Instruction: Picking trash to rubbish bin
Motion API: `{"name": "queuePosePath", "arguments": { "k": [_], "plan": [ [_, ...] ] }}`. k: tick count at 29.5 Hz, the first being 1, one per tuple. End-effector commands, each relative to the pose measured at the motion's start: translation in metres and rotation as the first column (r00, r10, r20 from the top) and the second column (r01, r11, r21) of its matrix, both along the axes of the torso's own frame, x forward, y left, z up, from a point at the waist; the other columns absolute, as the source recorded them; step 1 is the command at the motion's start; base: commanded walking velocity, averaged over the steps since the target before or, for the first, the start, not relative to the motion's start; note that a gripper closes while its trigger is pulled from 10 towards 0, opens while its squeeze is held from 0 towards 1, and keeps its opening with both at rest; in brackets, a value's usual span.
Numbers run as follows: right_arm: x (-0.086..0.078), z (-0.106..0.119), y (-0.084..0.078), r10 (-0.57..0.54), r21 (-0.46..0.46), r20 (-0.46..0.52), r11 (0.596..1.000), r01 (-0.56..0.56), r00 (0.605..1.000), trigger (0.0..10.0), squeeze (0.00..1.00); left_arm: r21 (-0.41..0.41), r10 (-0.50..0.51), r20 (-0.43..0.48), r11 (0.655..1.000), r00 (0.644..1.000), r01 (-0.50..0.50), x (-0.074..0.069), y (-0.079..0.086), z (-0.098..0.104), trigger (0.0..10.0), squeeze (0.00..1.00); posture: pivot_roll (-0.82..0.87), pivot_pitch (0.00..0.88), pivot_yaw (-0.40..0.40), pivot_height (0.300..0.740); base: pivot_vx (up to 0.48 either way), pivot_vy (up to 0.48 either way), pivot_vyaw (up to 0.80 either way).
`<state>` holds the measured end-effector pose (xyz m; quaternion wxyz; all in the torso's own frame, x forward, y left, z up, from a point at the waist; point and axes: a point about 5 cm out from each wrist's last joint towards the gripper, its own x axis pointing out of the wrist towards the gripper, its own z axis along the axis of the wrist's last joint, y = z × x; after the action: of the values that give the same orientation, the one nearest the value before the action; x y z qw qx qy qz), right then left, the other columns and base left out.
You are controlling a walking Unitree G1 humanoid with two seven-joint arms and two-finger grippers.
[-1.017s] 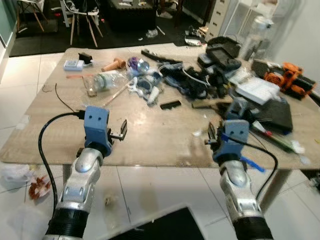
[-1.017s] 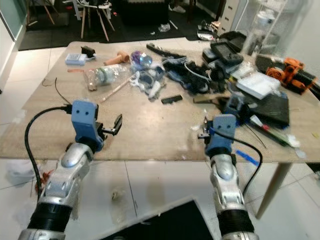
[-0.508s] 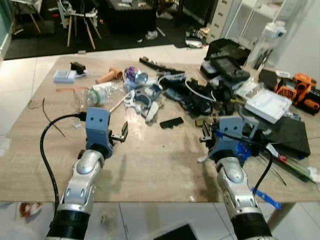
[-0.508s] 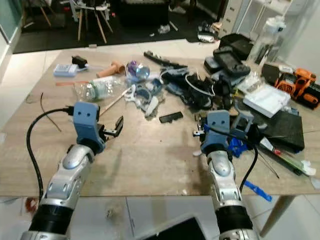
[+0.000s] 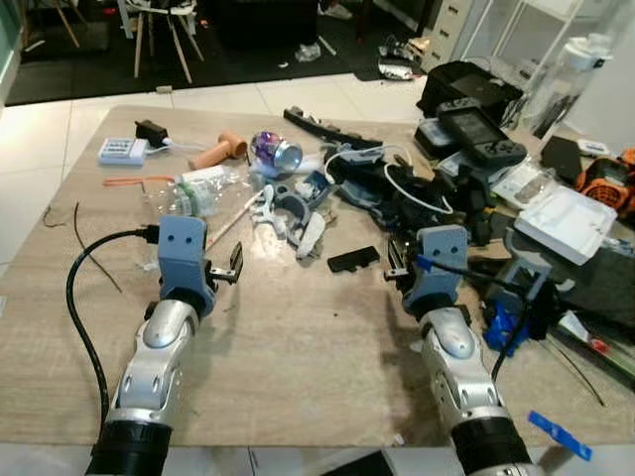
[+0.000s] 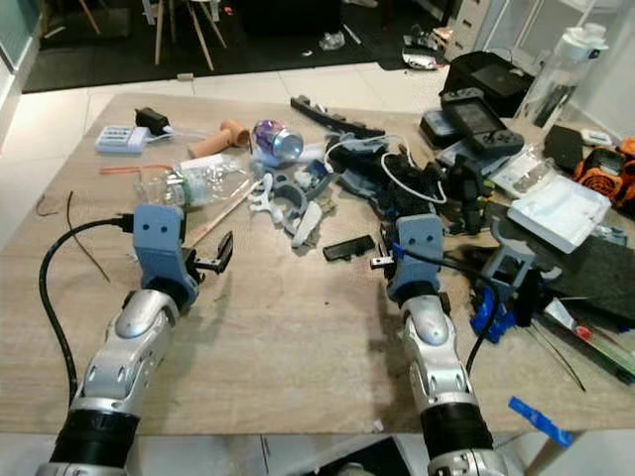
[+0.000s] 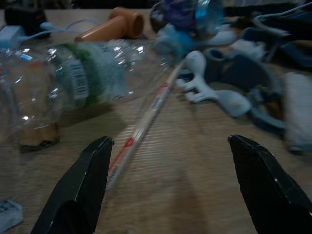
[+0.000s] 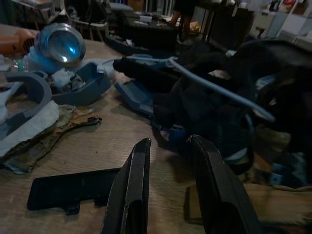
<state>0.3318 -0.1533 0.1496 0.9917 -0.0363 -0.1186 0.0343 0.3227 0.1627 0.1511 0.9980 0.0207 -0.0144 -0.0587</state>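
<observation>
Table [image 5: 298, 337] cluttered on far half, near half bare wood; far left: white power strip [image 5: 120, 151] with black plug [image 5: 151, 130]; orange strip [image 5: 134, 181] just near of it; black cable [image 5: 84, 238] loops over table top from left gripper back to left arm.
Left gripper [image 5: 230, 268] hovers over table left of centre, fingers [image 7: 83, 185] spread wide, holding nothing; crushed clear bottle [image 5: 195, 190] lies on its side just far of it, wrapped chopsticks [image 7: 141, 129] run diagonally between bottle and fingers.
Further out: tan tube [image 5: 220, 152], purple can [image 5: 274, 153] on its side, open end toward robot; grey-white plastic parts [image 5: 288, 210] near of can.
Centre: flat black piece [image 5: 353, 260] on bare wood, just left of right gripper [image 5: 392, 270]; its fingers [image 8: 131, 190] nearly closed, narrow gap, empty, aimed at black tangle of straps and cables [image 5: 407, 193].
Right: handheld console [image 5: 481, 124], white tray [image 5: 573, 208], blue clip [image 5: 511, 322], blue scrap [image 5: 559, 434] near edge.
</observation>
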Motion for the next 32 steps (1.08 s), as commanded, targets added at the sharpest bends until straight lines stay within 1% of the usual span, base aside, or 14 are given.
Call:
{"name": "queuePosePath", "arguments": {
  "k": [1,3,6,8,9,10,11,12,13,16,18,25,29,32],
  "plan": [
    [-0.002,-0.003,-0.003,-0.012,0.009,-0.017,1.000,0.012,1.000,10.0,0.00,0.011,-0.022,-0.008,1.000,1.000,0.022,-0.003,-0.001,-0.002,10.0,0.00,0.03,0.143,-0.045,0.740,0.000,0.000,0.00],
    [-0.002,-0.002,-0.005,-0.023,0.002,-0.015,1.000,0.023,1.000,10.0,0.00,0.010,-0.038,-0.013,0.999,0.999,0.038,-0.003,-0.001,-0.001,10.0,0.00,0.03,0.146,-0.042,0.740,0.000,0.000,0.00],
    [-0.001,0.001,-0.016,-0.082,-0.027,-0.005,0.996,0.082,0.997,10.0,0.00,0.009,-0.059,-0.008,0.998,0.998,0.059,-0.003,-0.002,0.000,10.0,0.00,0.03,0.148,-0.038,0.740,0.000,0.000,0.00],
    [-0.001,0.001,-0.016,-0.082,-0.027,-0.005,0.996,0.082,0.997,10.0,0.00,0.009,-0.059,-0.008,0.998,0.998,0.059,-0.003,-0.002,0.000,10.0,0.00,0.03,0.148,-0.038,0.740,0.000,0.000,0.00],
    [-0.001,0.003,-0.025,-0.119,-0.029,0.000,0.992,0.119,0.993,10.0,0.18,0.017,-0.071,-0.008,0.997,0.997,0.071,-0.003,-0.003,0.001,10.0,0.00,0.03,0.148,-0.035,0.740,0.000,0.000,0.00],
    [-0.001,0.003,-0.025,-0.119,-0.029,0.000,0.992,0.119,0.993,10.0,0.18,0.017,-0.071,-0.008,0.997,0.997,0.071,-0.003,-0.003,0.001,10.0,0.00,0.03,0.148,-0.035,0.740,0.000,0.000,0.00],
    [0.001,0.006,-0.046,-0.190,-0.029,0.003,0.981,0.190,0.982,10.0,1.00,0.020,-0.107,-0.005,0.994,0.994,0.107,-0.003,-0.007,0.002,10.0,0.00,0.03,0.149,-0.032,0.740,0.000,0.000,0.00],
    [0.001,0.006,-0.046,-0.190,-0.029,0.003,0.981,0.190,0.982,10.0,1.00,0.020,-0.107,-0.005,0.994,0.994,0.107,-0.003,-0.007,0.002,10.0,0.00,0.03,0.149,-0.032,0.740,0.000,0.000,0.00],
    [0.003,0.010,-0.058,-0.213,-0.025,0.003,0.977,0.213,0.977,10.0,1.00,0.022,-0.128,-0.004,0.992,0.992,0.128,-0.003,-0.010,0.003,10.0,0.00,0.03,0.152,-0.025,0.740,0.000,0.000,0.00],
    [0.005,0.012,-0.062,-0.198,-0.023,-0.001,0.980,0.198,0.980,10.0,1.00,0.025,-0.135,-0.005,0.991,0.991,0.135,-0.002,-0.011,0.004,10.0,0.00,0.02,0.157,-0.021,0.740,0.000,0.000,0.00],
    [0.008,0.016,-0.063,-0.175,-0.032,0.003,0.984,0.175,0.985,10.0,1.00,0.027,-0.136,-0.004,0.990,0.991,0.136,0.000,-0.009,0.005,10.0,0.00,0.02,0.161,-0.018,0.740,0.000,0.000,0.00],
    [0.010,0.026,-0.061,-0.157,-0.066,0.026,0.985,0.159,0.987,10.0,1.00,0.022,-0.124,-0.005,0.992,0.992,0.124,0.001,-0.002,0.006,10.0,0.00,0.02,0.161,-0.015,0.740,0.000,0.000,0.00],
    [0.011,0.033,-0.059,-0.154,-0.048,0.041,0.987,0.156,0.987,10.0,1.00,0.011,-0.120,-0.002,0.993,0.993,0.120,0.001,0.000,0.007,10.0,0.00,0.02,0.155,-0.015,0.740,0.000,0.000,0.00],
    [0.011,0.038,-0.060,-0.173,-0.028,0.054,0.984,0.175,0.983,10.0,1.00,0.002,-0.118,-0.002,0.993,0.993,0.118,0.001,0.001,0.008,10.0,0.00,0.02,0.153,-0.014,0.740,0.000,0.000,0.00]
  ]
}}
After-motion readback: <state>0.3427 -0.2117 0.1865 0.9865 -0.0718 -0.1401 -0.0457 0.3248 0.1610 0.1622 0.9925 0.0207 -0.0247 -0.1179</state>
